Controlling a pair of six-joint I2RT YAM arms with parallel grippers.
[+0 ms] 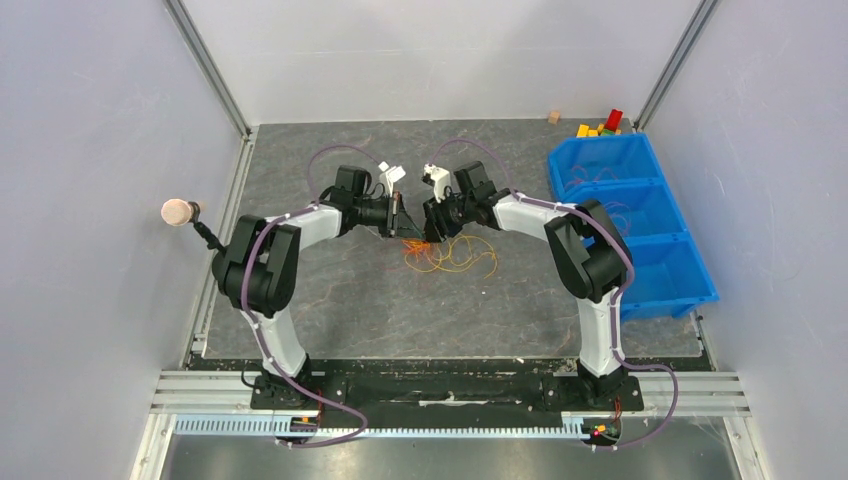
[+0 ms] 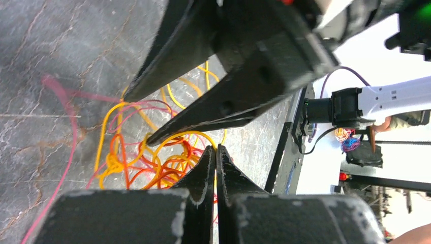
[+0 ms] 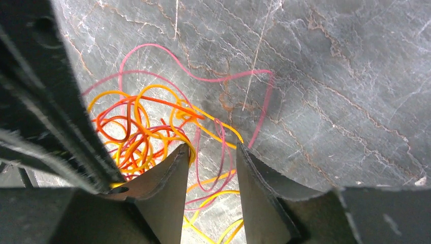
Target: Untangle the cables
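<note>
The cables (image 1: 452,253) lie mid-bench (image 1: 400,310) as one knotted heap of red, orange and yellow loops, so I judge nearly all the untangling is left. My left tool (image 2: 215,150) is clenched at the heap; whether it pinches a strand I cannot tell. My right tool (image 3: 212,148) stands released over the loops.

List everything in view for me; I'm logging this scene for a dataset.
cables: several, tangled; red, orange, yellow, pink; mid table, under both arms' fingers
bins: three; blue; in a row along the table's right edge
blocks: a few; red, yellow, orange; far corner behind the bins
small block: one; tan; far edge
knob: one; tan, on a dark stalk; left rail
table: one; grey marbled
left fingers: two; black; shut, at the tangle
right fingers: two; black; open, over the tangle
</note>
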